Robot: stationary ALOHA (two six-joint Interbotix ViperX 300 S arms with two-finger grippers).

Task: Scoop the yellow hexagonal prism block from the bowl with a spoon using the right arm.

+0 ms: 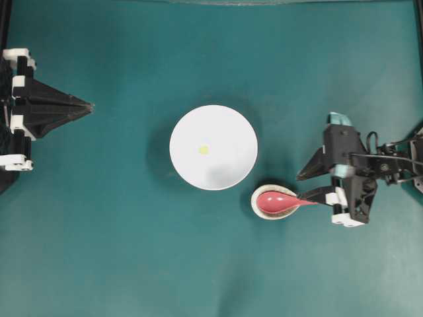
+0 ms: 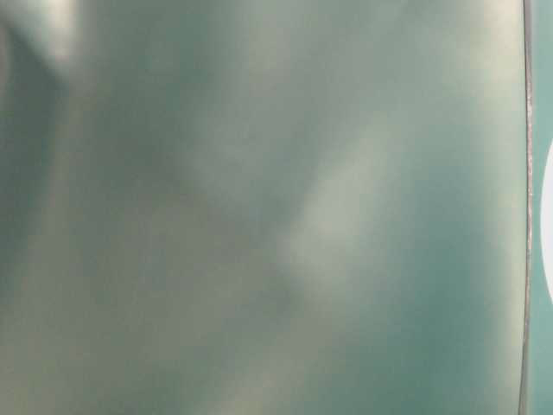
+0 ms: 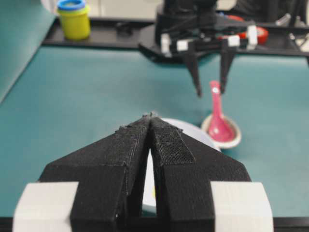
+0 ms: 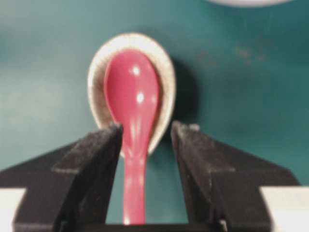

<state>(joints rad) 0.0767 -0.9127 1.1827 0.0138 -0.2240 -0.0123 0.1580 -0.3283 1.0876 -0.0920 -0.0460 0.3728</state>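
The right tool (image 4: pixel 145 137) stands open astride the spoon (image 4: pixel 133 96) handle, apparently poised to pinch it before scooping the yellow block (image 1: pixel 203 149) from the bowl (image 1: pixel 228 125).

The tiny yellow hexagonal prism block (image 1: pixel 203 150) lies inside the white bowl (image 1: pixel 228 125), the glossy pink-red spoon (image 1: pixel 281 201) just beside it.

glossy pink-red spoon (image 4: pixel 133 104), speckled matt dish (image 4: pixel 165 82) (rough-looking), smooth white bowl (image 1: pixel 231 132), ribbed black claw pads (image 4: pixel 190 150)
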